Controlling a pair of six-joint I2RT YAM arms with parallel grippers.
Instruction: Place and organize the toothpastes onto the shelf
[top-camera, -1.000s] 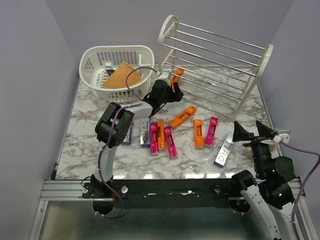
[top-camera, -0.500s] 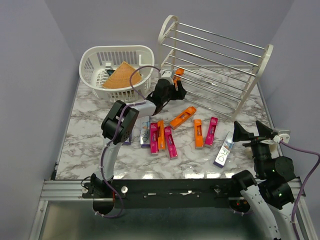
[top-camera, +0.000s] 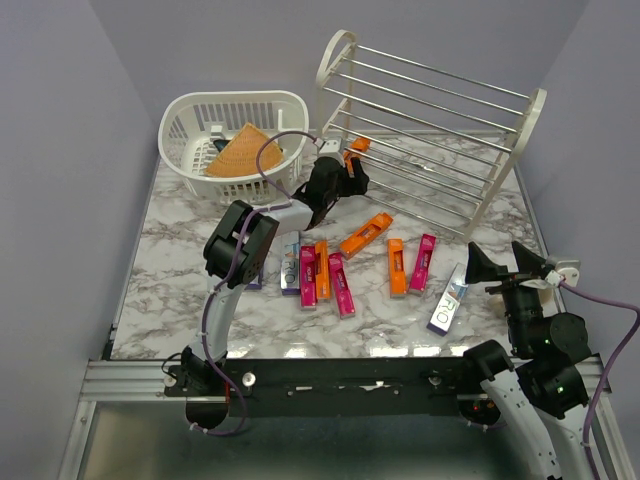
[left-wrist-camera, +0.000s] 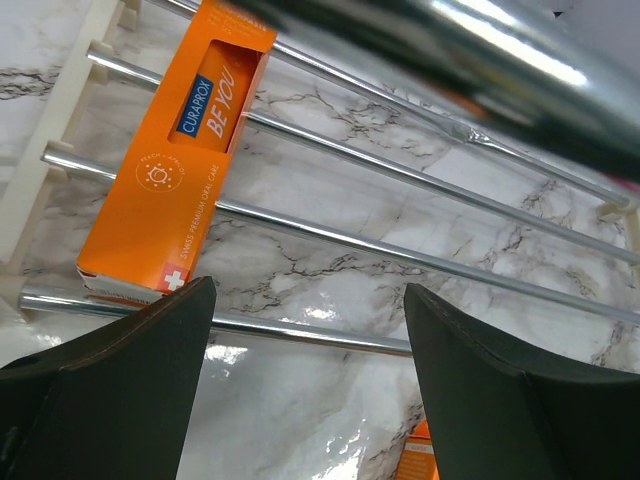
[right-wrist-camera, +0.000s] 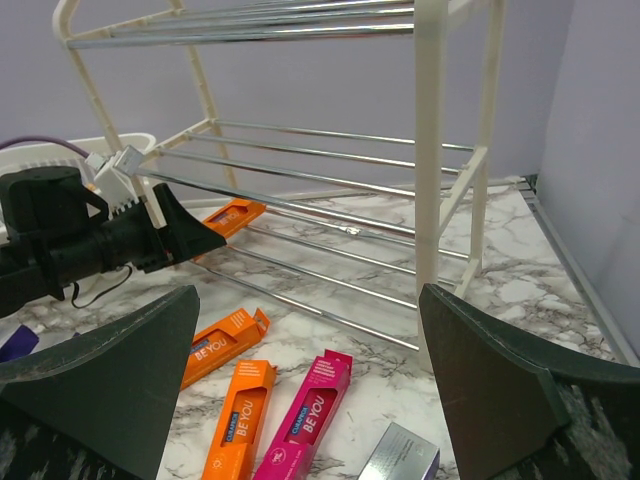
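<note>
Left wrist: silver bar (left-wrist-camera: 480, 40) over the shelf (left-wrist-camera: 35, 180) is pure blur. Below the shelf's front rod I only get a corner of an orange carton (left-wrist-camera: 418, 462), cropped by the frame. Right wrist: silver carton (right-wrist-camera: 398, 455) in front of the shelf is cropped too. Top view: my left arm (top-camera: 240, 245) covers most of a half-hidden carton (top-camera: 255, 279), kind unclear.

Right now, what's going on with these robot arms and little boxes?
One orange carton of toothpaste lies across the bottom rods of the shelf, with the left gripper open just in front of it, holding nothing. The other cartons are on the table. The right gripper hangs open by the table's right edge.
</note>
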